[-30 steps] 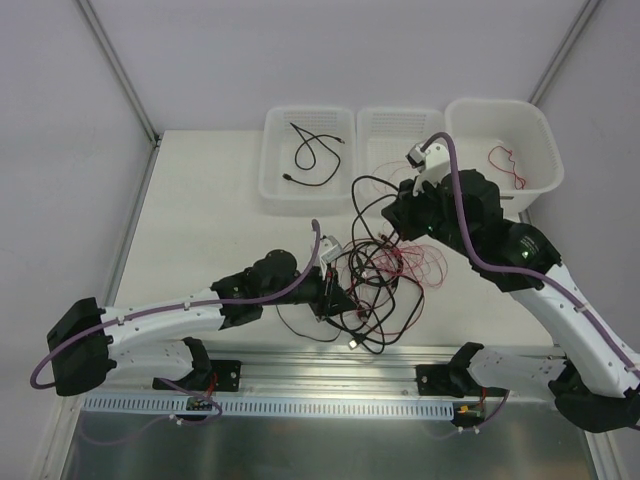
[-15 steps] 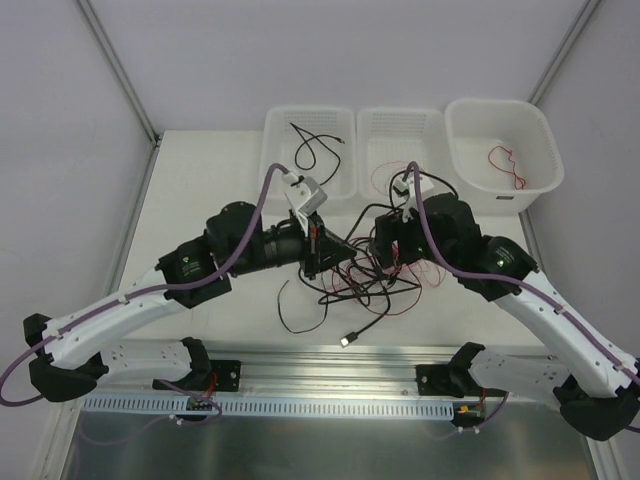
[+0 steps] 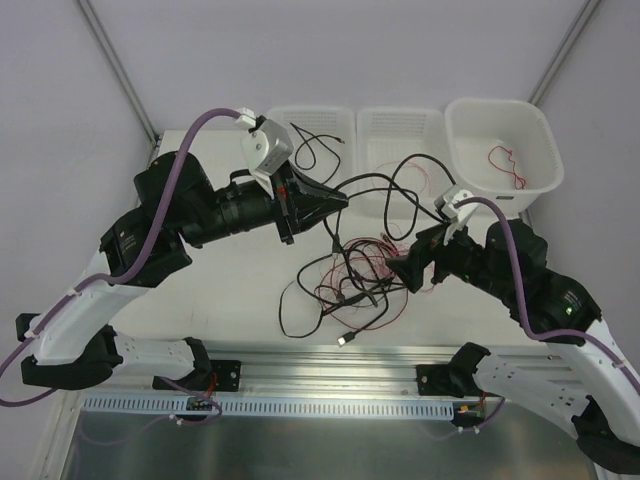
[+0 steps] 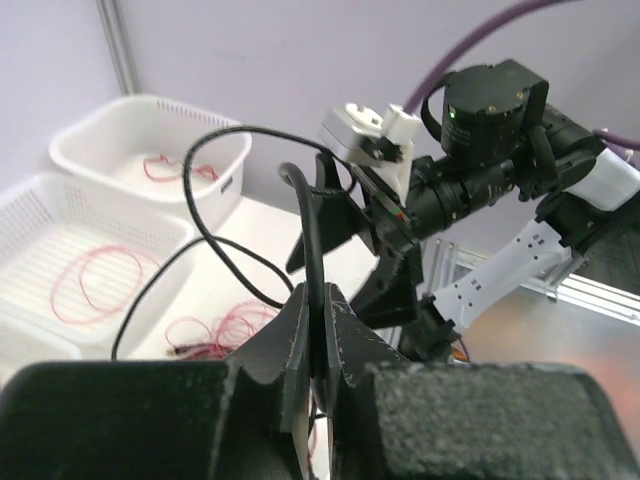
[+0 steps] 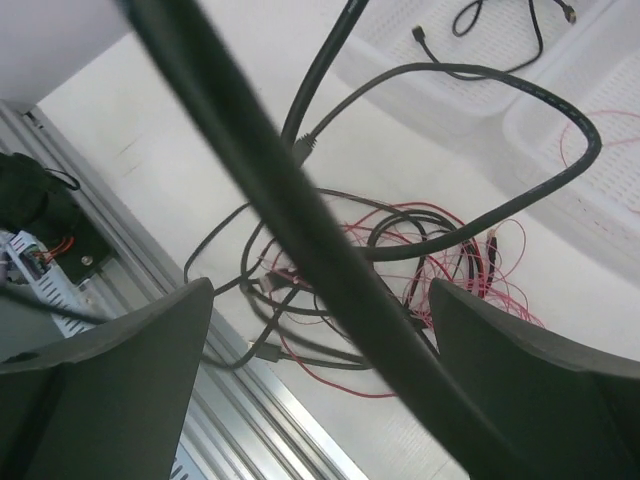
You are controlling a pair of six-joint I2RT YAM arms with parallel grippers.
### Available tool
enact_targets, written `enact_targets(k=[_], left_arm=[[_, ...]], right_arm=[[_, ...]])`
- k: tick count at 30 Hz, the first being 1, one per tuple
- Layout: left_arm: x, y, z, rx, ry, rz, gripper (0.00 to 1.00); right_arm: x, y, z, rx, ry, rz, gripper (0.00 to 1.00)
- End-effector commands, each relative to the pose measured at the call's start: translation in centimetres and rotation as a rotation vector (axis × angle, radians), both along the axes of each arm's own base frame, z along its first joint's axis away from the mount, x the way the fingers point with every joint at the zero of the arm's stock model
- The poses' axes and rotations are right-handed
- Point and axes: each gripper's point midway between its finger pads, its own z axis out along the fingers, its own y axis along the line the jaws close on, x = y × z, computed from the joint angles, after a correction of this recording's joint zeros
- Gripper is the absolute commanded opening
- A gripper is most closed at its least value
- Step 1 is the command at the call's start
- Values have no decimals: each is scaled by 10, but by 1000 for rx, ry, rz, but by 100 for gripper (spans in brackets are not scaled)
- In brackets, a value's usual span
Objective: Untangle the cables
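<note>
The cables form a tangle of black cords and thin red wires at mid-table. My left gripper is raised above the table, shut on one black cable that rises between its pads. That cable arches over towards the middle basket and drops into the tangle. My right gripper stands open well above the table at the tangle's right side. In the right wrist view a thick black cable crosses the gap between the wide-apart fingers, unclamped, with the tangle below.
Three white containers line the back: a left basket with a black cable, a middle basket with a red wire, and a deep right bin with a red wire. A metal rail runs along the near edge.
My left arm has risen, lifting the black cable out of the tangle. My right gripper has opened, let go, and dropped toward the near right.
</note>
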Motion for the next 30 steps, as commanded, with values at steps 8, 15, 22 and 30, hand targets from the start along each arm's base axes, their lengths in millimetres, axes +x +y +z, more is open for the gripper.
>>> enact_targets(k=[8, 15, 22, 30], left_arm=[[7, 46, 124, -198, -350, 156, 0], [-2, 12, 93, -180, -183, 21, 1], [36, 18, 51, -91, -128, 225, 1], [58, 17, -9, 27, -52, 328, 1]], right_arm=[[-19, -2, 5, 27, -48, 89, 94], [-13, 8, -17, 6, -35, 110, 96], [-1, 14, -104, -111, 150, 56, 92], [-23, 20, -177, -138, 341, 101, 92]])
